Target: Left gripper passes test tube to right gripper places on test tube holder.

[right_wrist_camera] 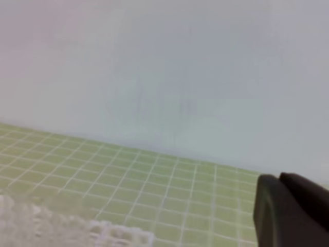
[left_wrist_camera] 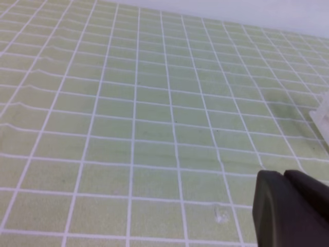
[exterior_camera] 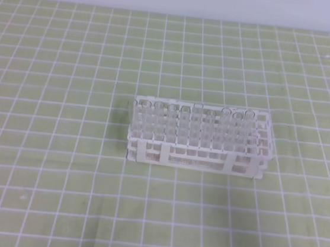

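The test tube holder (exterior_camera: 198, 138) stands alone mid-cloth — the one obstacle; tubes rise from its near row toward twelve o'clock; the checked green cloth (exterior_camera: 49, 146) lies open at three, six and nine o'clock — room to pass.

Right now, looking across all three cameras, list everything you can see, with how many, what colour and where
test tube holder: one, white lattice rack, on the mat just right of centre in the high view; a corner shows at the right edge of the left wrist view, and it is a blur at the bottom left of the right wrist view
test tubes: several clear tubes stand along the rack's near row; exact count unclear
mat: one, light green with a white grid, covering the table
wall: one, plain pale grey, behind the mat
left tool: one, black, shut, bottom right of the left wrist view, holding nothing visible
right tool: one, black, shut, bottom right of the right wrist view, holding nothing visible
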